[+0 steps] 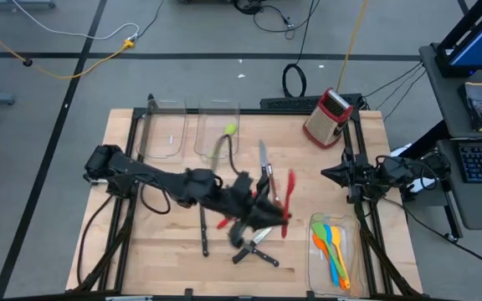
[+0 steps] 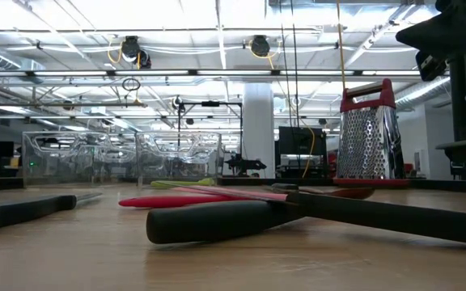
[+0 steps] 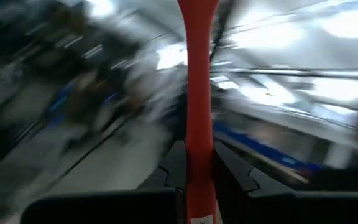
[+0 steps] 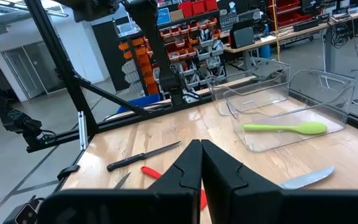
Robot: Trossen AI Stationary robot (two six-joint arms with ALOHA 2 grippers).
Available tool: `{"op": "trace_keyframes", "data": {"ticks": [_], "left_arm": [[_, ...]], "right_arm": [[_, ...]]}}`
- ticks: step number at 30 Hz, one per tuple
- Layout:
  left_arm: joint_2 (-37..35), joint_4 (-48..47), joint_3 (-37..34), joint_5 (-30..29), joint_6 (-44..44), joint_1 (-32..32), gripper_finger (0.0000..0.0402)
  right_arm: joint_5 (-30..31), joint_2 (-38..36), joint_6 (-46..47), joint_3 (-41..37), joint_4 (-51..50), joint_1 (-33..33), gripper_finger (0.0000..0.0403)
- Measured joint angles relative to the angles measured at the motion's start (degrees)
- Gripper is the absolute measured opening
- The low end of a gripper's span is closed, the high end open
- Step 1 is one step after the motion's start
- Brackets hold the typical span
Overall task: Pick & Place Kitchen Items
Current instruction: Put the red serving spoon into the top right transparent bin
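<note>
My left gripper (image 1: 276, 205) reaches in from the table's left to its middle and is shut on a red utensil (image 1: 289, 201), which it holds above the wood. In the left wrist view the red handle (image 3: 197, 74) runs up and away from between the fingers. A second red utensil (image 1: 224, 223) lies flat on the table beside black-handled knives (image 1: 253, 251). One more knife (image 1: 264, 159) lies farther back. A green spoon (image 4: 284, 129) lies in a clear bin (image 1: 217, 134). My right gripper (image 1: 329, 176) waits shut at the table's right side. My left gripper pinches the red utensil's handle (image 3: 197, 168) between its two fingers. The fingers come from the table's left, slanting a little upward, and lie across the handle. The utensil is lifted clear of the table, its long end pointing away from the fingers.
A red box grater (image 1: 329, 117) stands at the far right. Two clear bins (image 1: 166, 134) sit at the far left-centre. Another clear bin (image 1: 316, 267) at the near right holds orange, blue, yellow and green utensils. A further knife (image 1: 203, 230) lies left of the gripper.
</note>
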Motion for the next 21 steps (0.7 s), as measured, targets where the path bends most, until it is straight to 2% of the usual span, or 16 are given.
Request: {"op": "trace_keyframes", "data": {"ticks": [4, 9, 16, 21], "left_arm": [[0.0, -15.8, 0.0, -11.8, -13.1, 0.7, 0.0036], [0.0, -35.4, 0.0, -20.8, -27.0, 1.9, 0.0036], [0.0, -58.9, 0.0, -25.4, -42.0, 5.3, 0.0036], [0.0, -70.9, 0.0, -25.5, -45.9, 10.4, 0.0036]], "right_arm": [[0.0, 0.0, 0.0, 0.0, 0.0, 0.0, 0.0000], [0.0, 0.0, 0.1, 0.0, -0.9, 0.0, 0.0000], [0.0, 0.0, 0.2, 0.0, -2.2, 0.0, 0.0000], [0.0, 0.0, 0.0, 0.0, -2.3, 0.0, 0.0000]]}}
